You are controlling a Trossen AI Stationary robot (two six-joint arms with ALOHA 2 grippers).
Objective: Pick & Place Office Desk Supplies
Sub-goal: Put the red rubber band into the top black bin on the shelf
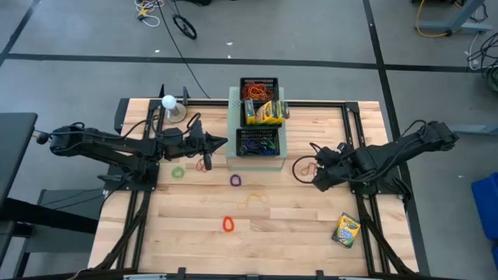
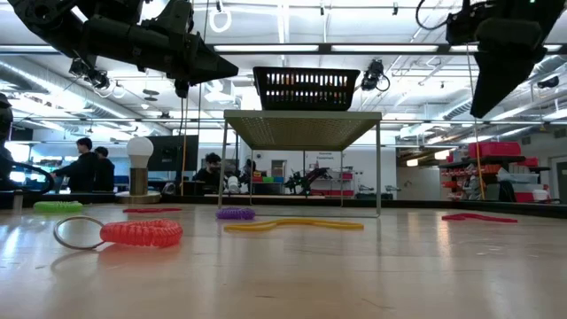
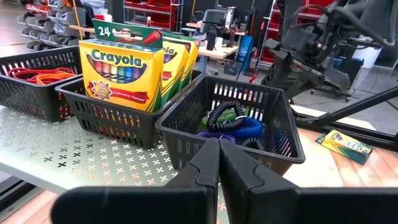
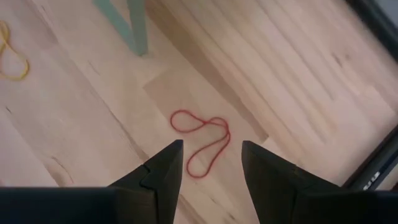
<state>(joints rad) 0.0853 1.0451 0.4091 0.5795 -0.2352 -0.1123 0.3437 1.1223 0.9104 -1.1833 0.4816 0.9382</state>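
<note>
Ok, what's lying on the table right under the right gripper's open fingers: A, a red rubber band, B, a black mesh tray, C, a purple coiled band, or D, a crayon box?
A: the right wrist view shows the right gripper with fingers apart above a thin red rubber band twisted into a figure-eight on the bare wooden table.

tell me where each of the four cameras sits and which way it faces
High: overhead, straight down on the wooden table, both arms.
Low: table height, level across; arms overhead.
Left wrist: behind the shut left end effector, facing the mesh trays.
Right wrist: above the open right end effector, facing down.
Shared: the red rubber band, also in high.
</note>
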